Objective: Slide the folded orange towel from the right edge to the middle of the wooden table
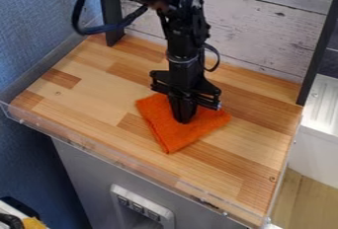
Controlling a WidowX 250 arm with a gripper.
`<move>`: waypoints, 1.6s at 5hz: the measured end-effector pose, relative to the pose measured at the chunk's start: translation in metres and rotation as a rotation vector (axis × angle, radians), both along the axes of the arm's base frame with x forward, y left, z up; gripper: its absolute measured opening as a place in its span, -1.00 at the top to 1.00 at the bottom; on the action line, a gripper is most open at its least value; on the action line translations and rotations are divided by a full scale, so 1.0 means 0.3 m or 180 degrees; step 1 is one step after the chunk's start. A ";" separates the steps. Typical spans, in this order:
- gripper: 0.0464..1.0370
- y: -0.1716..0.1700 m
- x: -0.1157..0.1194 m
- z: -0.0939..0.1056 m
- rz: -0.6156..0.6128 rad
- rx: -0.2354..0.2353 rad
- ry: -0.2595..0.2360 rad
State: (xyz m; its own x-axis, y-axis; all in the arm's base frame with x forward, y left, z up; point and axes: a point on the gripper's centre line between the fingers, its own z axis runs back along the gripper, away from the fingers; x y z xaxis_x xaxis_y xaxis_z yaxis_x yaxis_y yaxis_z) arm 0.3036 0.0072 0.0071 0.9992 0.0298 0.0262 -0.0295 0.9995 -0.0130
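The orange cloth (177, 135) is laid mid-counter (241, 144) under the gripper (184, 120), drawn closed; whether fabric is pinched cannot be told. Likely light and limp, it is best taken by a fold.

A black, jointed metal robot arm (184, 35) enters at the top edge, left of centre, and runs down to the middle of the frame, leaning slightly to the right as it descends. A thick black cable (74, 16) loops out from it at upper left; a thinner black wire (216, 57) curves off its right side. At its lower end, the black two-finger gripper (184, 120) points almost straight down near the centre, its broad crosspiece (198, 94) slanting down to the right, its dark, narrow fingers (177, 110) side by side, drawn together.
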 end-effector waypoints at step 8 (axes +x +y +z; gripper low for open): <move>-0.91 0.085 -0.017 0.224 -0.0002 0.0028 0.0186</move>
